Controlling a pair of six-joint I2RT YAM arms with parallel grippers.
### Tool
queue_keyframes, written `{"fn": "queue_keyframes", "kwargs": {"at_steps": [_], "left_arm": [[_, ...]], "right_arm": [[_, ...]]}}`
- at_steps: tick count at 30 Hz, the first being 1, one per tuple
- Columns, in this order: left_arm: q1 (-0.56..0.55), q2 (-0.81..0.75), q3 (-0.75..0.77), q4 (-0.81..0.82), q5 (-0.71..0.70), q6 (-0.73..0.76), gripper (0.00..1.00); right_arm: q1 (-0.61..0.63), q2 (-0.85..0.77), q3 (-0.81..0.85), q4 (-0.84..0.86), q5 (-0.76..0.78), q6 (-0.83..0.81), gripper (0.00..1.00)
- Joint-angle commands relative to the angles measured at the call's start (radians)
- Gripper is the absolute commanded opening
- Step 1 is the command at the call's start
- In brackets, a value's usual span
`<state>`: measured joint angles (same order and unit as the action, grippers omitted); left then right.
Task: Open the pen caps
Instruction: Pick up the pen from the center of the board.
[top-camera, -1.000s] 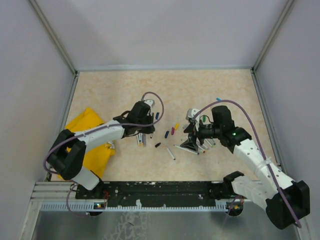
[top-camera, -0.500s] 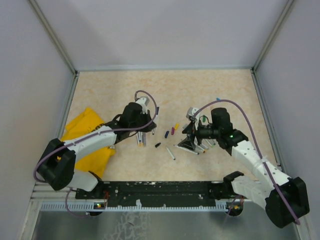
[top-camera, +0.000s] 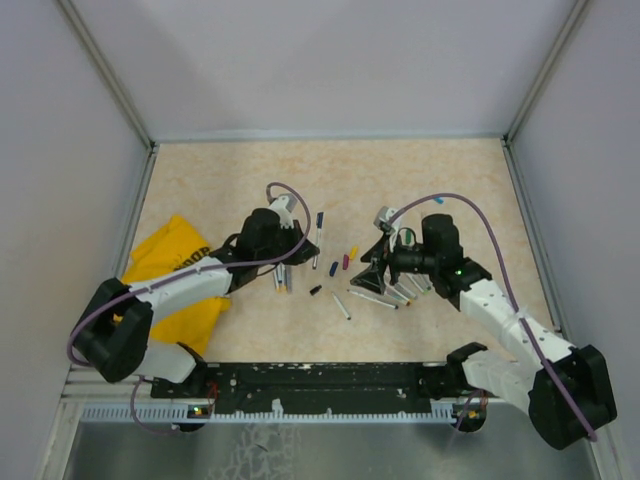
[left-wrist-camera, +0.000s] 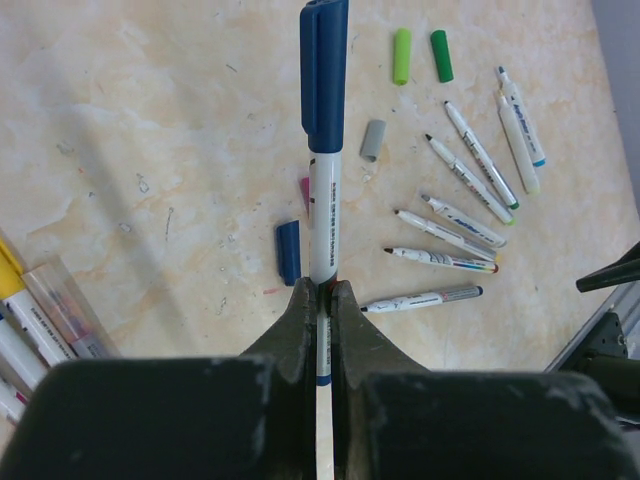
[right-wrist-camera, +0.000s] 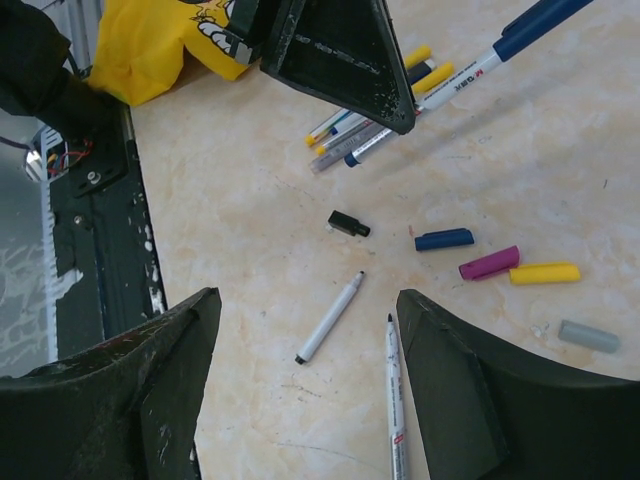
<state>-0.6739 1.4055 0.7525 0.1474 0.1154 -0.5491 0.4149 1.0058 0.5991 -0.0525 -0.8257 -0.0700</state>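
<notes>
Left gripper (left-wrist-camera: 320, 292) clamped tight on pen (left-wrist-camera: 322, 215) barrel mid-table, blue cap (left-wrist-camera: 324, 70) on, aimed right. Right gripper (right-wrist-camera: 310, 340) wide open, empty, apart from cap. Risk: cap pull pivots pen in narrow grip.

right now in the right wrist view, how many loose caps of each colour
black cap: 1
blue cap: 1
magenta cap: 1
yellow cap: 1
grey cap: 1
total: 5

Smooth plastic pen (left-wrist-camera: 322, 220), matt mottled tabletop (left-wrist-camera: 150, 150), soft yellow cloth (right-wrist-camera: 170, 45)
</notes>
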Motion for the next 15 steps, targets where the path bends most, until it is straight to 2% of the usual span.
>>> {"fn": "queue_keyframes", "kwargs": {"at_steps": [1, 15], "left_arm": [[0.008, -0.039, -0.022, 0.094, 0.04, -0.035, 0.0], [0.008, -0.055, -0.063, 0.202, 0.084, -0.093, 0.0]], "right_arm": [[-0.01, 0.004, -0.001, 0.084, 0.012, 0.042, 0.72], [-0.01, 0.021, -0.005, 0.125, 0.021, 0.095, 0.72]]}}
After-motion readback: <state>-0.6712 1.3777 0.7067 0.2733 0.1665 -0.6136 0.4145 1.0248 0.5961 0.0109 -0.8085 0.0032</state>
